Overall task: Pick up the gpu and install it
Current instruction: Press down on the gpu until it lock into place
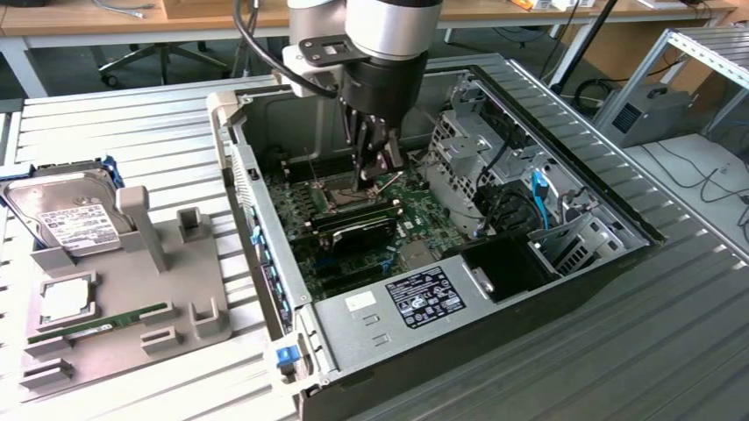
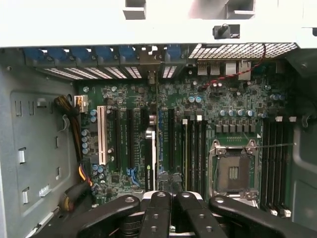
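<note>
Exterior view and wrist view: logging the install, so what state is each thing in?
gripper: shut, over the motherboard.
gpu: on edge in a motherboard slot.
computer case: open.
CPU socket: empty.
hard drive: parked on the grey holder.
RAM stick: lying on the holder.

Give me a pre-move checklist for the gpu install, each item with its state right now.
1. gpu standing on edge in a motherboard slot: ok.
2. gpu pressed fully home along its length: cannot tell.
3. gpu bracket end fastened at the case wall: cannot tell.
4. gripper shut and apart from the gpu: ok.
5. hard drive and RAM stick resting on the grey holder outside the case: ok.
</note>
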Robot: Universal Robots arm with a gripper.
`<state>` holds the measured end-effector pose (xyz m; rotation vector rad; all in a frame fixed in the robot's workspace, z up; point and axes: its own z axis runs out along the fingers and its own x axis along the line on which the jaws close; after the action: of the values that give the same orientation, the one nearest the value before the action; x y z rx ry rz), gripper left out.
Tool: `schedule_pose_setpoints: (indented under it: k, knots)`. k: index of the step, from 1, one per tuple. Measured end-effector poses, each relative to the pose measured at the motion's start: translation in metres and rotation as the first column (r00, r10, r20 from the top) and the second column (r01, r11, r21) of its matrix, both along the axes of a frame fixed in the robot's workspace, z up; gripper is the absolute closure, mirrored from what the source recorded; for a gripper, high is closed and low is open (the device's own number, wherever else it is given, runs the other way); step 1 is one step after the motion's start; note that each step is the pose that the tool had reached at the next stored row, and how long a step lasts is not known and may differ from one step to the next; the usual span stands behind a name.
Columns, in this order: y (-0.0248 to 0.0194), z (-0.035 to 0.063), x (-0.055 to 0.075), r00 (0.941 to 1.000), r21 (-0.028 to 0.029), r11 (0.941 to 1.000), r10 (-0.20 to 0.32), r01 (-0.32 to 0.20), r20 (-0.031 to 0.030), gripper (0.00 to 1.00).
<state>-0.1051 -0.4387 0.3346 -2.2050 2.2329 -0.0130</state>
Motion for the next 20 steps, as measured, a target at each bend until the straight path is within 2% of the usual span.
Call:
schedule_pose_setpoints:
  k: [5, 16, 20]
  knots:
    - [0.0005, -0.0098, 0.0, 1.0, 0.0, 1.0, 0.0, 0.0, 0.0001, 0.89]
    - [0.0012, -0.0163, -0.003, 1.0, -0.0008, 1.0, 0.0, 0.0, 0.0001, 0.89]
    - [-0.0001, -0.0192, -0.003, 1.0, -0.0016, 1.0, 0.0, 0.0, -0.0001, 0.89]
